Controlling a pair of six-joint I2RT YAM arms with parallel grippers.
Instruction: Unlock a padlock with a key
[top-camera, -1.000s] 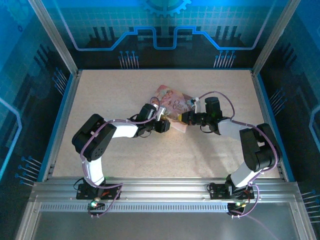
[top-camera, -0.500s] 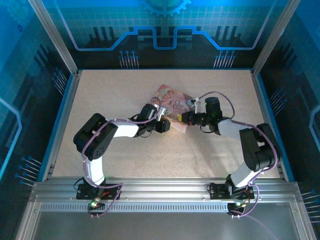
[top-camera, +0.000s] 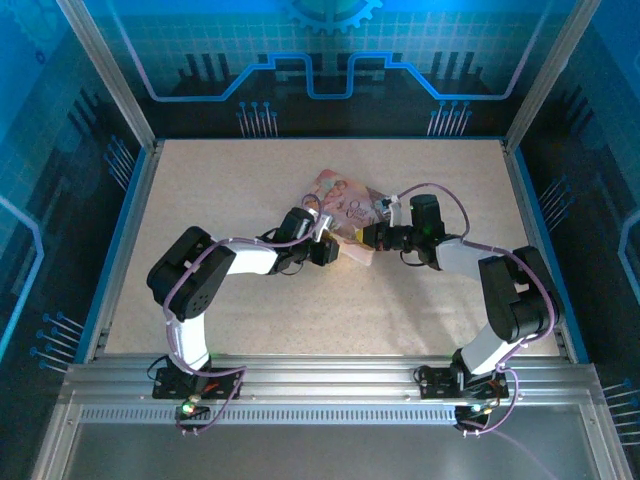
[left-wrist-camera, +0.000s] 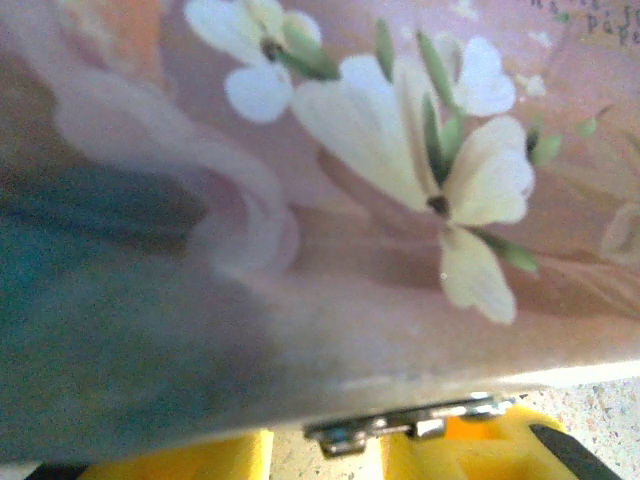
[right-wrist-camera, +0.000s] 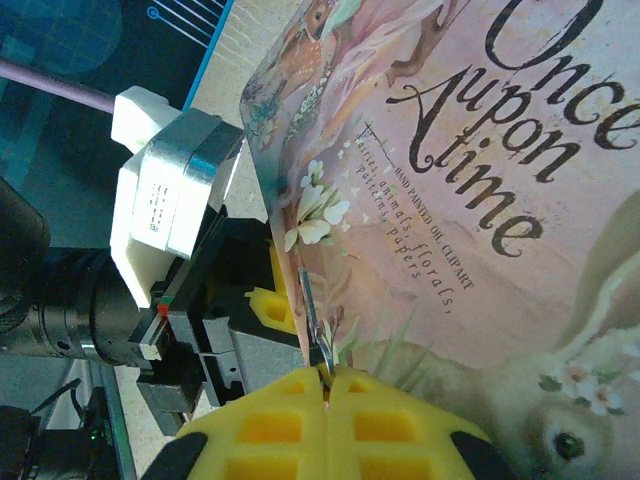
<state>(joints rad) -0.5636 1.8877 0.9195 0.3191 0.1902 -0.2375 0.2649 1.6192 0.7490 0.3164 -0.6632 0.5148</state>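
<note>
Speckled beige tabletop inside a blue-lit enclosure is carrying a pink illustrated tin, with both arms reaching in to its near edge. The right gripper is pressing its yellow fingertips together on the key, which is sticking straight out beyond the tips along the tin's edge. The left gripper is showing its fingers apart, a small silvery fitting just above the gap; whether it is pinching anything I cannot tell.
</note>
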